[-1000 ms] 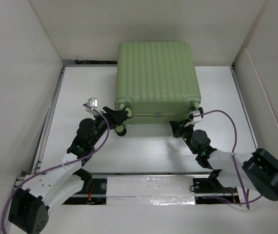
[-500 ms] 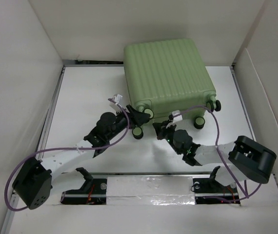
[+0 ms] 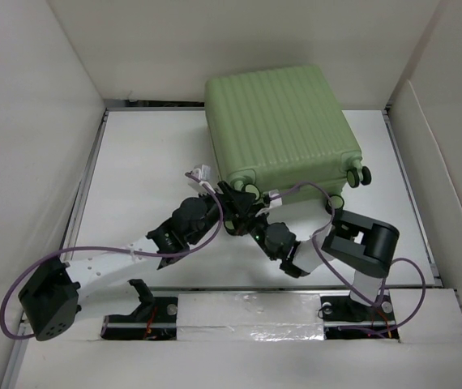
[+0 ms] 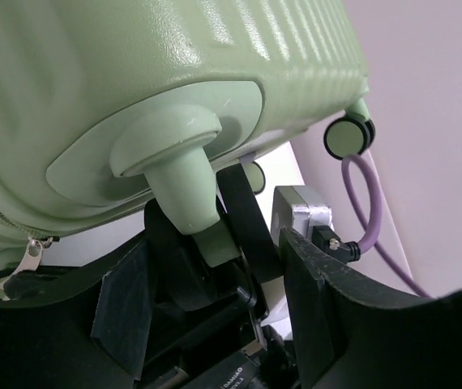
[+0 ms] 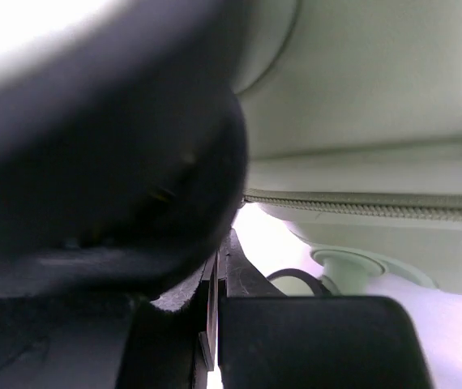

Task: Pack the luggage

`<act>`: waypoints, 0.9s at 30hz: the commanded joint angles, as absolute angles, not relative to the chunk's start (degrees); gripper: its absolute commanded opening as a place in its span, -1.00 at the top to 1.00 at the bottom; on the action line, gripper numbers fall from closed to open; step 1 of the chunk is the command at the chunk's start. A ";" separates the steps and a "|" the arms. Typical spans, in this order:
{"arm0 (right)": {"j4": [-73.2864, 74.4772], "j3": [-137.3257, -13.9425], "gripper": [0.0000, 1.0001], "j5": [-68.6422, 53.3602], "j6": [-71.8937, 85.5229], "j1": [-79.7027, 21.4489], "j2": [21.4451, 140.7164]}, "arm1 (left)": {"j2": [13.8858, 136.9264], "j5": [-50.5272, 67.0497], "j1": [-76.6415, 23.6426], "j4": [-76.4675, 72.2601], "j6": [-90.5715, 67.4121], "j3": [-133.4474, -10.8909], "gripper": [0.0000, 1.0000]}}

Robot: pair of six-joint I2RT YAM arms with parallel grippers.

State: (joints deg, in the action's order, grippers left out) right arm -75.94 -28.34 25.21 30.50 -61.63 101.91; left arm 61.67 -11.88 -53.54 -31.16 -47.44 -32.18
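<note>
A white table (image 3: 142, 162) is boxed in by white walls at left (image 3: 28, 121), far (image 3: 215, 40) and right (image 3: 458, 121). A metal rail (image 3: 85, 186) runs along its left edge, and a crinkled silvery strip (image 3: 247, 312) lies along the near edge.

My right pincer (image 5: 215, 324) is fully closed. The two black fingers (image 5: 320, 340) fill the bottom of the view and meet along a thin upright seam, with nothing held between them.

A large, dark, round mass (image 5: 134, 162) sits very near the lens, on the left and centre. It is too blurred to identify.

To the right and farther off is the pale green shell of the suitcase (image 5: 377, 81). Its zipper (image 5: 377, 207) runs level across the shell to the right edge. Below the zipper a pale green wheel socket (image 5: 352, 261) projects, with a thin dark arc (image 5: 296, 278) just beside it on the left.
</note>
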 commanded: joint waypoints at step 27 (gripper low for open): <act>-42.30 -17.83 1.00 22.75 27.70 -69.70 65.43 | 33.47 -29.00 -58.71 -19.23 -40.27 -12.84 0.83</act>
State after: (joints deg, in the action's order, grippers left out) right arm -60.45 -13.34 19.25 32.53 -69.08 74.43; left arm 30.96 -29.02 -57.95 -13.72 -42.04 -13.50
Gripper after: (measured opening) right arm 0.010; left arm 0.079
